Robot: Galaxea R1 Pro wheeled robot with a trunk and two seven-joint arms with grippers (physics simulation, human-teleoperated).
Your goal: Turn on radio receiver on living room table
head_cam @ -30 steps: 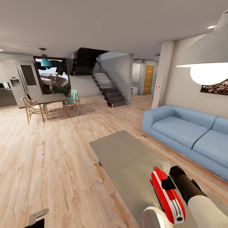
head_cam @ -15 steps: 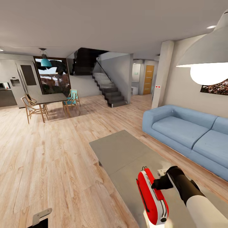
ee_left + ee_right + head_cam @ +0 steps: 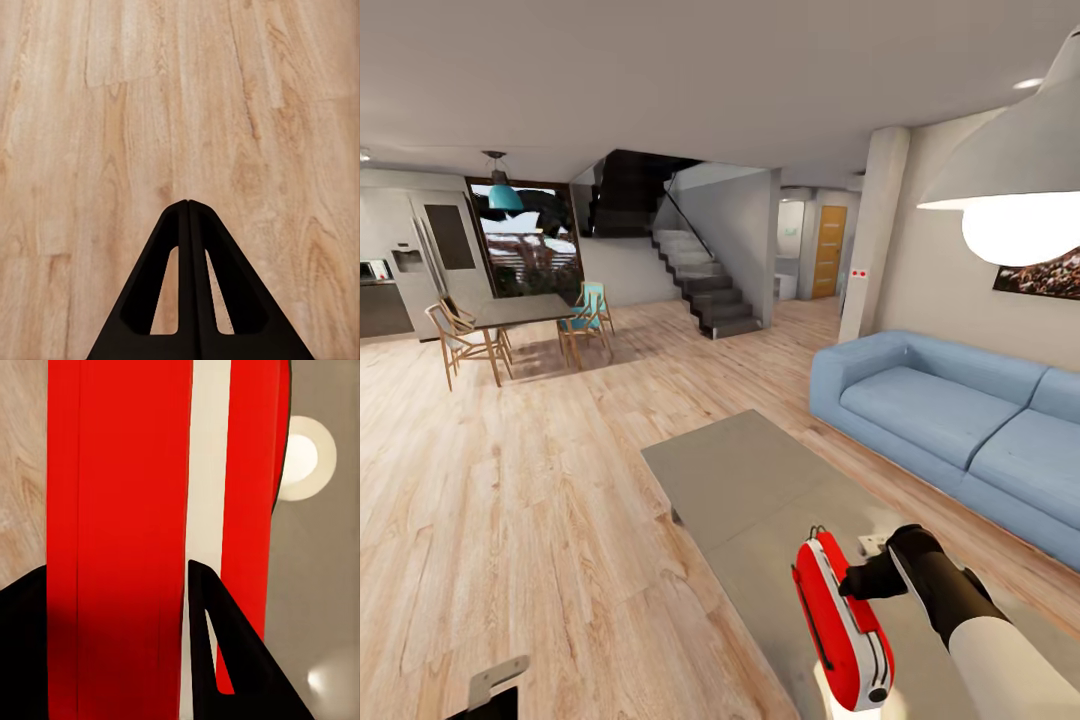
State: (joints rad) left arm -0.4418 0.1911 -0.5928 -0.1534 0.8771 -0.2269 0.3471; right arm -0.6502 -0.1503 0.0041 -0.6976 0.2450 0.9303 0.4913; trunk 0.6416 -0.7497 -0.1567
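The red radio receiver point(image 3: 842, 622) sits at the near end of the grey table point(image 3: 740, 480), its narrow side towards me, showing a white band and a thin wire handle at its far end. My right gripper point(image 3: 858, 583) is against its right side, at the far end. In the right wrist view, the radio point(image 3: 120, 472) spans the picture close up, and the right gripper point(image 3: 116, 568) stands open with one finger at the left edge of its red part and the other over the white band. My left gripper point(image 3: 492, 688) hangs low over the wood floor, and the left gripper point(image 3: 187, 204) has its fingers pressed together.
The blue sofa point(image 3: 950, 420) runs along the table's right side. A white pendant lamp point(image 3: 1020, 190) hangs at the upper right. A dining table with chairs point(image 3: 520, 325) and stairs point(image 3: 700, 280) stand far back. Open wood floor point(image 3: 510, 520) lies to the left.
Over the last second the radio has shifted left on the table, and my right gripper has come off its top to its right side. Nothing has moved in the last half second.
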